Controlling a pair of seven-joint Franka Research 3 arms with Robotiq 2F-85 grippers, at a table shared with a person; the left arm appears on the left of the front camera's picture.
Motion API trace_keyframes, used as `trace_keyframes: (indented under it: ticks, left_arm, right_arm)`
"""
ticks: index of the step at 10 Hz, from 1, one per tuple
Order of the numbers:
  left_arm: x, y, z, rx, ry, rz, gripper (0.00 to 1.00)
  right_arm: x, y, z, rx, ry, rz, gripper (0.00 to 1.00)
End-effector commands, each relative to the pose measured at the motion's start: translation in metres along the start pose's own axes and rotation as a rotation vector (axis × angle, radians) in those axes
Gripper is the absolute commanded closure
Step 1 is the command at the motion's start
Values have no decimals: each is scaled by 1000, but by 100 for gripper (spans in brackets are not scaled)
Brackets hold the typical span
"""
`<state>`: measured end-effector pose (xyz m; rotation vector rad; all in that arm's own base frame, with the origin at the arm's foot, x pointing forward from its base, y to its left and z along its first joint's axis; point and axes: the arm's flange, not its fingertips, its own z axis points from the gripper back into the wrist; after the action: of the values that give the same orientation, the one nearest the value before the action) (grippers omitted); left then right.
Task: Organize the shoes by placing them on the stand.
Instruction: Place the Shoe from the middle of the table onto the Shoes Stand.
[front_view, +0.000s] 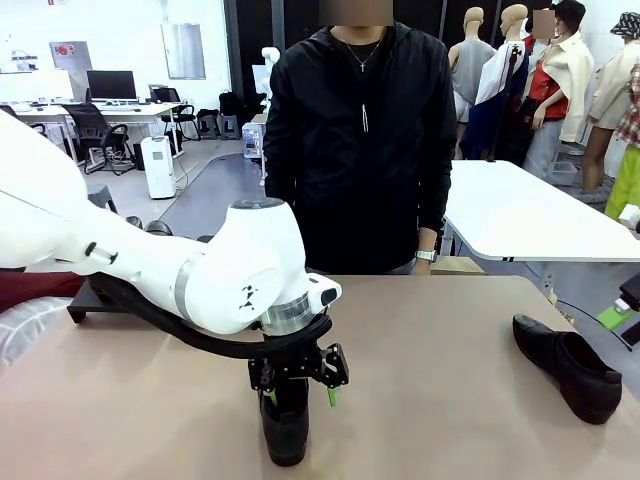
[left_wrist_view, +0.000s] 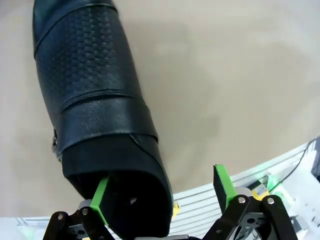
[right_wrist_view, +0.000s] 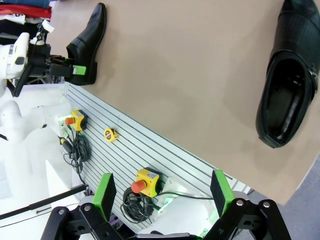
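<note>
From the front, the left arm comes in from the left and reaches to the middle of the tan surface (front_view: 450, 410). Its wrist is bent so the left pincer (front_view: 300, 397) points straight down. Below it, a near shoe (front_view: 285, 430) sits at the front edge with its heel towards the camera. A second shoe (front_view: 568, 367) lies well apart at the right side. A dark corner of the stand (front_view: 85, 305) shows behind the arm at far left. A person (front_view: 360, 140) in a black jacket stands at the far side.

Through the left wrist camera, the jaws stand wide and grip nothing. One green pad (left_wrist_view: 100, 199) dips into the near shoe's opening at the heel. The other pad (left_wrist_view: 223, 186) hangs outside, clear of the leather, so one side wall of the shoe stands between the two pads.

Through the right wrist camera, the right pincer (right_wrist_view: 162, 192) is spread fully and empty. It is held off the surface's edge, above a grey slatted panel (right_wrist_view: 125, 150) carrying yellow stop buttons (right_wrist_view: 146, 181). The second shoe lies on the surface at upper right with its opening towards the lens. The left pincer shows at the near shoe at upper left.
</note>
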<state>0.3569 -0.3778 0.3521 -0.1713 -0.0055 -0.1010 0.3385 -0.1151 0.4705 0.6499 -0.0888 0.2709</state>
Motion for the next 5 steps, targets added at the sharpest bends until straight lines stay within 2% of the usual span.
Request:
trace_keyframes:
  ticks: [1,3,4,5]
  left_arm:
    - [6,-11,-3,5,-71,54,0]
    - [6,-16,-7,51,-116,71,0]
    - [6,-16,-7,72,-115,82,59]
    - [6,-15,-8,78,-109,91,100]
  right_arm:
    - [1,2,-1,-11,-17,-21,0]
    - [1,2,-1,-11,-17,-21,0]
    - [1,2,-1,-11,-17,-21,0]
    - [1,2,-1,-11,-17,-21,0]
